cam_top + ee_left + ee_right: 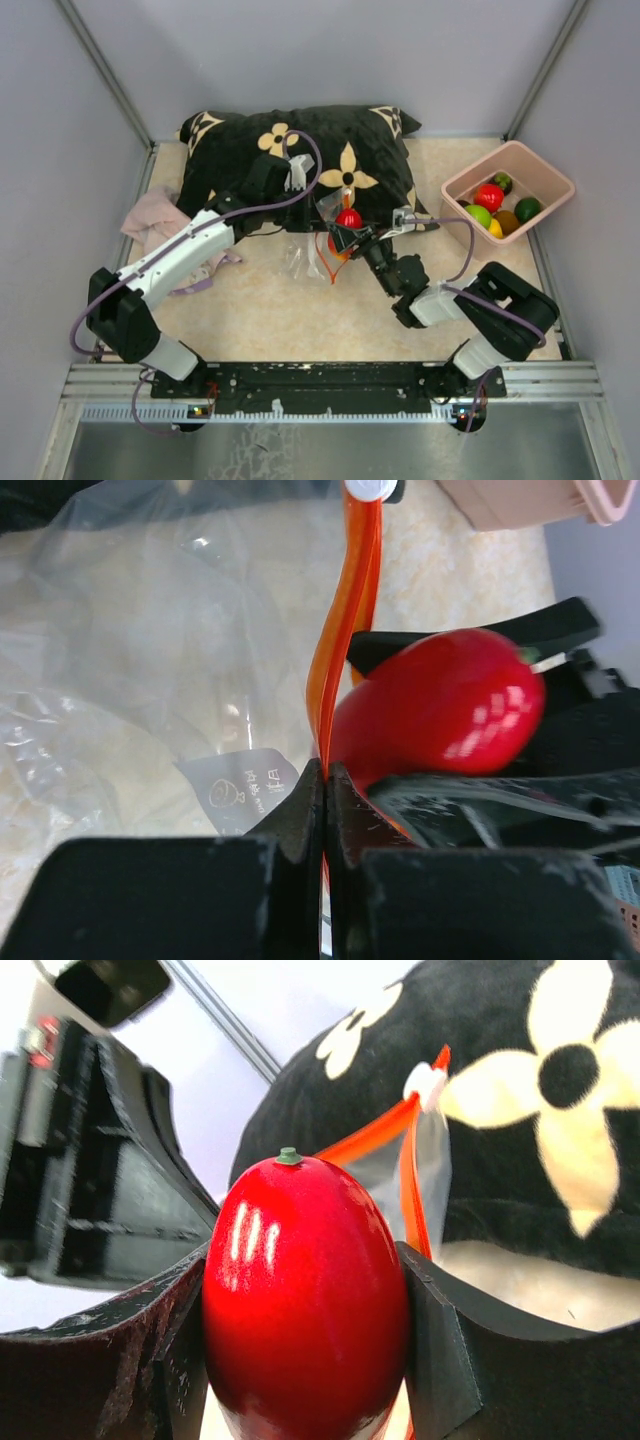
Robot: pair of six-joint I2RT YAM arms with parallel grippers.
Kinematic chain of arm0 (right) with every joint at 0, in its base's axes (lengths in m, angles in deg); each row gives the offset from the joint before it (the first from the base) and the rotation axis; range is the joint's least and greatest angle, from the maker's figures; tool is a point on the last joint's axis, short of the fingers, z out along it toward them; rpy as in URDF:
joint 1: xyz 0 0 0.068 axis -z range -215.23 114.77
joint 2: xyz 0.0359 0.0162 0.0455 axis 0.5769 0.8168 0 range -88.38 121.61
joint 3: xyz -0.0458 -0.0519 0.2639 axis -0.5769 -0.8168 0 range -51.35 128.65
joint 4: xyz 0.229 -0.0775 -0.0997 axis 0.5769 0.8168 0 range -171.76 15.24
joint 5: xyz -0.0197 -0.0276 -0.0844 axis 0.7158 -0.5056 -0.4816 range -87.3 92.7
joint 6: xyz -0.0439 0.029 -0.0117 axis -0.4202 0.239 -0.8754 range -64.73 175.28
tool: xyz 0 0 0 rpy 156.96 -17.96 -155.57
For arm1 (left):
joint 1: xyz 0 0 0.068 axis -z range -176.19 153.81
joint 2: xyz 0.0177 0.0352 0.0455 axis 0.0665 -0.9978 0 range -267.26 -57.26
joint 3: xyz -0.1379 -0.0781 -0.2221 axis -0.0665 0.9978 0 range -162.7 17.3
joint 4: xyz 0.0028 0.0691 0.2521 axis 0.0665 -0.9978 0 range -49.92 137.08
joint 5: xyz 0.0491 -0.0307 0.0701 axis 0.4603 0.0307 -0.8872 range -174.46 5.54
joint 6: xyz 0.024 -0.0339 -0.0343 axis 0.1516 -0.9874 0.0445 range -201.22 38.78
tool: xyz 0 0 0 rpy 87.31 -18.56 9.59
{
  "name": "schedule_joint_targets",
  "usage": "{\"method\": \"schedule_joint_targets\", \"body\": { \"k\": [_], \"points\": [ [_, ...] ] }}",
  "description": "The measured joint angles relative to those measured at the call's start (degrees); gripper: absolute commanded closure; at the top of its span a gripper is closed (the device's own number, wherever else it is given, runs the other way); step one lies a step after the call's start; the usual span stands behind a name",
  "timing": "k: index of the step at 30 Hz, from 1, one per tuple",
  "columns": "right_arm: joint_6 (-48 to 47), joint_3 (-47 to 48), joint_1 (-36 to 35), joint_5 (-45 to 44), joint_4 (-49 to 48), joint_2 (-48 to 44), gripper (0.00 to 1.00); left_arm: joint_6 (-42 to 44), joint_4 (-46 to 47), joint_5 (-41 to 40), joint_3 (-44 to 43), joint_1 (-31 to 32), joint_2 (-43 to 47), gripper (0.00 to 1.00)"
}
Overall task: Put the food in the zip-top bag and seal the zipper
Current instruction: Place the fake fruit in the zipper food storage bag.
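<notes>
Red glossy toy fruit point(305, 1300), clamped by the right gripper point(349, 232), hangs at the red-orange zipper strip point(345, 620) of the clear crinkly bag point(130, 650), pinched by the left gripper point(325, 780); other toy fruits point(489, 197) wait in a pink plastic bin point(555, 180).

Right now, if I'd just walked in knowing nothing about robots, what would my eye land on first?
The glossy red egg-shaped toy fruit, clamped in the right gripper mid-table, beside the mouth of the clear crinkly plastic bag. Next, the left gripper pinching the bag's red-orange zipper strip. Behind lies a black cushion with cream flowers; a pink plastic bin of more toy fruits sits far right.
</notes>
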Motion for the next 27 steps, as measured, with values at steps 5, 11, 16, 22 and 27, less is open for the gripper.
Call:
{"method": "schedule_joint_targets", "body": {
  "k": [5, 11, 16, 22, 27],
  "points": [
    [-0.94, -3.23, 0.00, 0.11, -4.09, 2.16, 0.76, -1.38, 1.97, 0.61, 1.11, 0.09, 1.53, 1.00],
    [-1.99, -3.67, 0.00, 1.62, -5.38, 2.69, 0.73, -1.75, 2.78, 0.63, 1.84, 0.09, 1.84, 1.00],
    [-3.58, 0.00, 0.02, 5.20, -1.22, 2.69, 0.65, -0.90, 2.82, 0.09, 2.86, -0.39, 1.84, 1.00],
    [-4.55, 0.85, 0.04, 7.10, 3.91, 2.69, 0.63, 0.11, 2.91, -2.08, 5.81, -0.66, 3.21, 1.00],
    [-4.70, 1.27, 0.17, 7.89, 9.11, 2.69, 0.63, 0.39, 2.84, -4.11, 8.46, -0.87, 5.29, 1.00]
  ]
}}
